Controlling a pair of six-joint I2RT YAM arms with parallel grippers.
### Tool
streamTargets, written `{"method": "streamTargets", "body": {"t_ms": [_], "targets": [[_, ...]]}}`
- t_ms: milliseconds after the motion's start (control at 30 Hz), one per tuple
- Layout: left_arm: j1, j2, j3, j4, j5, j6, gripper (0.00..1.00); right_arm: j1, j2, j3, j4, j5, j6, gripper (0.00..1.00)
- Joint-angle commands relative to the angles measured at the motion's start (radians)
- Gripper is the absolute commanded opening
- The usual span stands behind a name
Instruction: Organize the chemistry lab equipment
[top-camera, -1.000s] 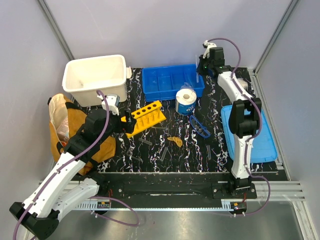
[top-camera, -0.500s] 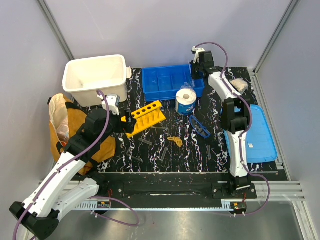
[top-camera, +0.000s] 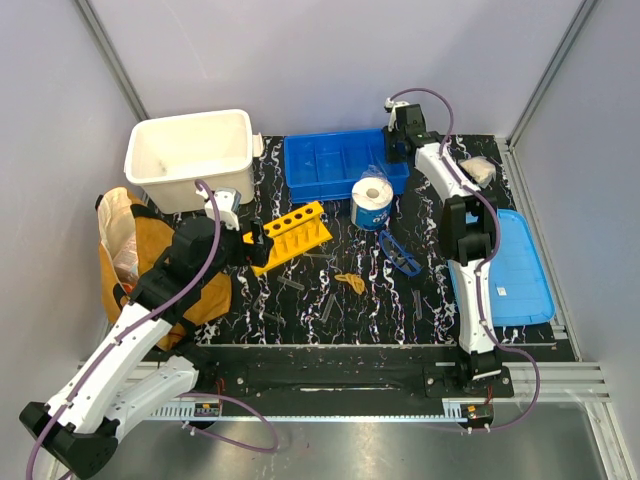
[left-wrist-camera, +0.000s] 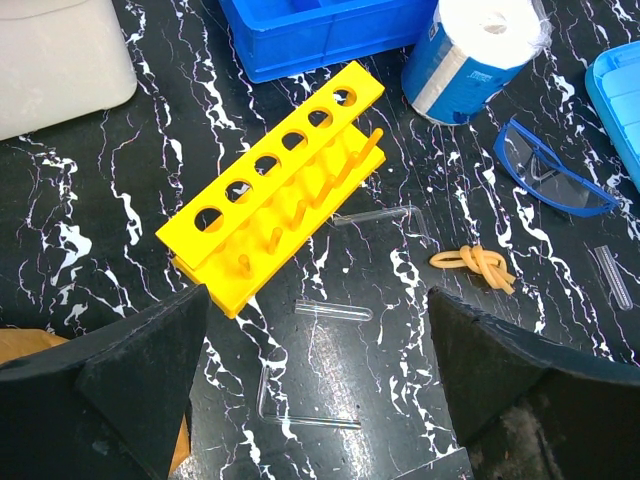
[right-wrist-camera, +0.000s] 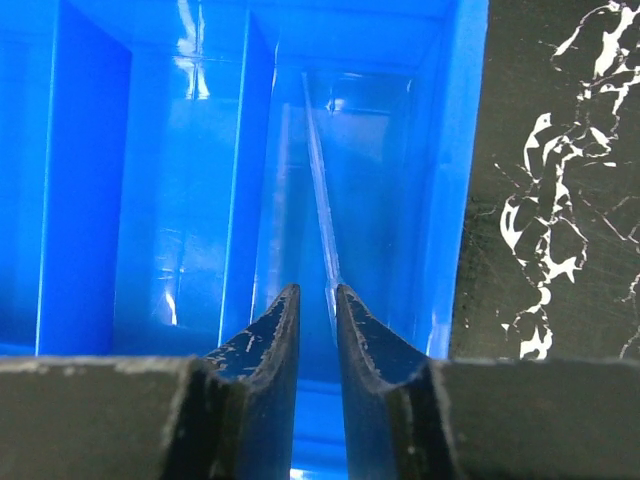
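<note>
Right wrist: gripper (right-wrist-camera: 317, 300) over blue bin (right-wrist-camera: 462, 150) compartment, rim alongside.

No legible text in any view.
- paper roll (top-camera: 371, 205), bench centre: pale print on the blue wrapper, too small to read.
- white sticker (top-camera: 503, 291) on the blue lid (top-camera: 520, 262) at 3 o'clock: marks only, illegible.
- label strip (top-camera: 205, 408) on the frame rail (top-camera: 330, 405) at 7 o'clock, and another at 5 o'clock: blurred.
</note>
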Motion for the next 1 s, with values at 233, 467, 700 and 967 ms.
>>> {"method": "streamTargets", "body": {"t_ms": [233, 467, 700, 967], "targets": [[-0.003, -0.015, 0.011, 0.04, 0.016, 0.005, 0.94, 0.007, -0.142, 0.092, -0.153, 0.063, 0.054, 0.29], [-0.003, -0.032, 0.008, 0.04, 0.028, -0.004, 0.94, 0.007, -0.356, -0.044, -0.311, 0.195, 0.184, 0.29], [-0.003, -0.049, 0.01, 0.038, 0.051, -0.01, 0.94, 0.014, -0.729, -0.535, -0.302, 0.183, 0.355, 0.34], [-0.003, -0.07, 0.007, 0.038, 0.048, -0.015, 0.94, 0.091, -1.073, -1.017, -0.297, 0.123, 0.454, 0.39]]}}
